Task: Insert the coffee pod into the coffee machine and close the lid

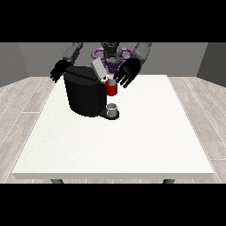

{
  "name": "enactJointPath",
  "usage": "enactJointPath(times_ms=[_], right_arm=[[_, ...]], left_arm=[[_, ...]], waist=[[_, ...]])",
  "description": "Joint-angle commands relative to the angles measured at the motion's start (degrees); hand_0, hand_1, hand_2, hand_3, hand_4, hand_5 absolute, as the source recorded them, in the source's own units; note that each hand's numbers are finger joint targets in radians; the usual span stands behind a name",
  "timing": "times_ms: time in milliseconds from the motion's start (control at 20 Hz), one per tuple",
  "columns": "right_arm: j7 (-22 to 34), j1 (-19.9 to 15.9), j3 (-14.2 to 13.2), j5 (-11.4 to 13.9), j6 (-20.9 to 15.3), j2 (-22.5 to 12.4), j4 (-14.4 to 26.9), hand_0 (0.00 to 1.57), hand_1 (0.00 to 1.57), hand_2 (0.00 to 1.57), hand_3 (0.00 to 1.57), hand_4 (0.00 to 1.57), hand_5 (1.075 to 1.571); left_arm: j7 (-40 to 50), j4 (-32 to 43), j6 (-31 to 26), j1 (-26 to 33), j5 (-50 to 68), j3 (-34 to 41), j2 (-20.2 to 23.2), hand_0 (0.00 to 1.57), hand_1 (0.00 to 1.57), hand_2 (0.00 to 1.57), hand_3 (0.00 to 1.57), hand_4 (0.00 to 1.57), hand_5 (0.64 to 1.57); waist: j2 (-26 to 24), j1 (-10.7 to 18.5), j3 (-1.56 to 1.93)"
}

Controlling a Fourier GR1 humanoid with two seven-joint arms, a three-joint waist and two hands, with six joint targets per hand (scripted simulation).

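Hovering beside the boxy black coffee machine [86,96], the view's-right hand [126,73] spreads its fingers.

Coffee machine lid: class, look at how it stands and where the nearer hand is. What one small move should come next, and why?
Probably push the lid down. It stands tilted up above the red holder on the coffee machine, and the hand at the view's right hovers open beside it. Whether the pod is already seated cannot be told.

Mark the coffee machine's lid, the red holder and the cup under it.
lid [99,69], front view: middle of the raised grey flap.
red holder [111,89], front view: its red front face.
cup [112,108], front view: its grey side wall.
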Motion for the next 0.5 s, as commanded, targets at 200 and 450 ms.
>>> enactJointPath(times_ms=[200,450], right_arm=[[1.5,0.1,2.2,2.0,-1.8,1.3,-1.2,0.0,0.0,0.0,0.0,0.35,1.571],[-0.8,1.9,0.7,0.7,0.3,-0.2,0.3,0.0,0.0,0.0,0.0,0.38,1.571]], left_arm=[[-1.6,1.2,-1.2,0.6,-4.0,-3.1,1.6,0.0,0.0,0.0,0.0,0.0,1.571],[-2.2,0.6,-3.1,0.8,-3.7,-2.4,2.4,0.0,0.0,0.0,0.0,0.0,1.571]], waist=[[0.8,-0.9,-0.08],[-1.1,0.0,-0.07]])
